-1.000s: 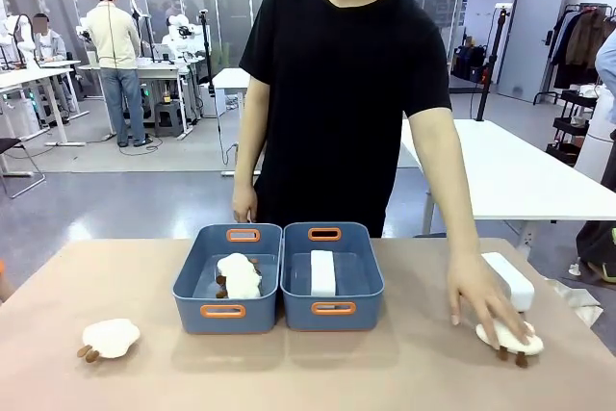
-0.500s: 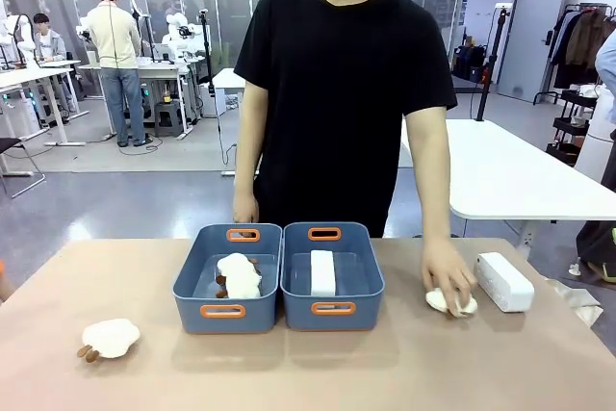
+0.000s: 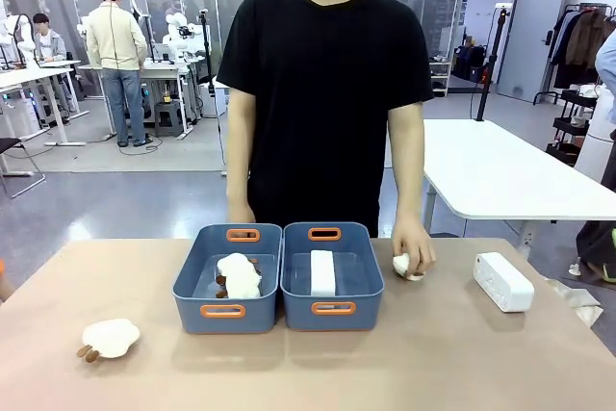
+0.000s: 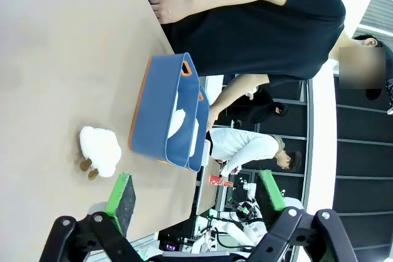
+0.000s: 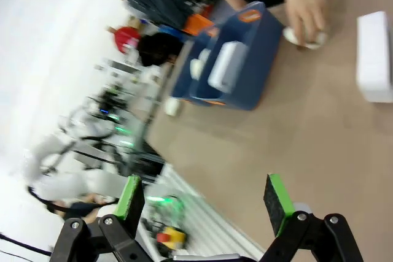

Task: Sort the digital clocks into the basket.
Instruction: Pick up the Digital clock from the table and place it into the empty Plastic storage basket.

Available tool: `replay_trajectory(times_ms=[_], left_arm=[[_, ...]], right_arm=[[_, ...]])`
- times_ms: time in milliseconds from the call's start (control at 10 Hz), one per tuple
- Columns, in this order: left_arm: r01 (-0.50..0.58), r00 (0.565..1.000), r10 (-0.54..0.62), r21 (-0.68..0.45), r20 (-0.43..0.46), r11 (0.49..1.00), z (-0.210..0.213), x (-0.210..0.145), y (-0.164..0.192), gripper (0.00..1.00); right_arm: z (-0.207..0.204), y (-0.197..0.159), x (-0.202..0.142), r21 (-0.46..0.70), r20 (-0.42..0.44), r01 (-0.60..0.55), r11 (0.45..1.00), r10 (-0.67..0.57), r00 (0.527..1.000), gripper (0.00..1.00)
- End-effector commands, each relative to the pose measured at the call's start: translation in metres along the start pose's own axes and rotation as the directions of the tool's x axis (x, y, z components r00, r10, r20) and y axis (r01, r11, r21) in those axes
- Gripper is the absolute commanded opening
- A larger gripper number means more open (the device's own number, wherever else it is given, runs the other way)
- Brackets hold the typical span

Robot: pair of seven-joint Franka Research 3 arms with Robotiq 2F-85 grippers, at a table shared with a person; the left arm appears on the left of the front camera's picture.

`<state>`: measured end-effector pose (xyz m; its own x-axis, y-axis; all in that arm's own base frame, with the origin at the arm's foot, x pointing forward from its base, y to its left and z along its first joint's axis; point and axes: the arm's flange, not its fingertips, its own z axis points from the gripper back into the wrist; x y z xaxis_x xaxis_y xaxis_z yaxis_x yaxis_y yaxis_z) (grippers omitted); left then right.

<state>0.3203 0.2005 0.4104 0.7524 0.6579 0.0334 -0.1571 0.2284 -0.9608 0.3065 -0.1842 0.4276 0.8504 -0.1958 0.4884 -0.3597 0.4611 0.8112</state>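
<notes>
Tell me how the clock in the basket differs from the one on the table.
The basket clock lies inside the right-hand basket; the table clock sits out on the table, farther right. The basket clock runs straight front to back; the table clock lies skewed. Both are white rounded blocks.

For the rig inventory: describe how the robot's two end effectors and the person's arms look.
The left end effector and the right end effector look alike: black linkage bars with round silver pivot bolts and two fingers each, tipped with bright green pads. The person wears a black short-sleeved T-shirt; the arms are bare below the sleeves.
</notes>
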Motion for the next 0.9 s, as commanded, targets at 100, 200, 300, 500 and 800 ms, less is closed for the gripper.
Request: replay_trajectory(times_ms=[100,200,300,500,800], left_arm=[[-0.003,1.0,0.003,-0.025,-0.001,1.0,0.0,0.001,0.0,1.0],[-0.003,1.0,0.003,-0.025,-0.001,1.0,0.0,0.001,0.0,1.0],[-0.003,1.0,0.003,-0.025,-0.001,1.0,0.0,0.001,0.0,1.0],[-0.003,1.0,0.003,-0.025,-0.001,1.0,0.0,0.001,0.0,1.0],[-0.003,1.0,0.003,-0.025,-0.001,1.0,0.0,0.001,0.0,1.0]], right_arm=[[-0.053,-0.004,0.034,-0.456,-0.308,-0.327,0.827,0.198,0.93,1.0],[-0.071,-0.011,0.046,-0.461,-0.39,-0.415,0.785,0.241,0.889,1.0],[-0.088,-0.018,0.053,-0.49,-0.47,-0.546,0.68,0.322,0.822,1.0],[-0.113,-0.033,0.064,-0.532,-0.482,-0.588,0.609,0.354,0.802,1.0],[-0.112,-0.012,0.068,-0.491,-0.497,-0.578,0.652,0.336,0.8,1.0]])
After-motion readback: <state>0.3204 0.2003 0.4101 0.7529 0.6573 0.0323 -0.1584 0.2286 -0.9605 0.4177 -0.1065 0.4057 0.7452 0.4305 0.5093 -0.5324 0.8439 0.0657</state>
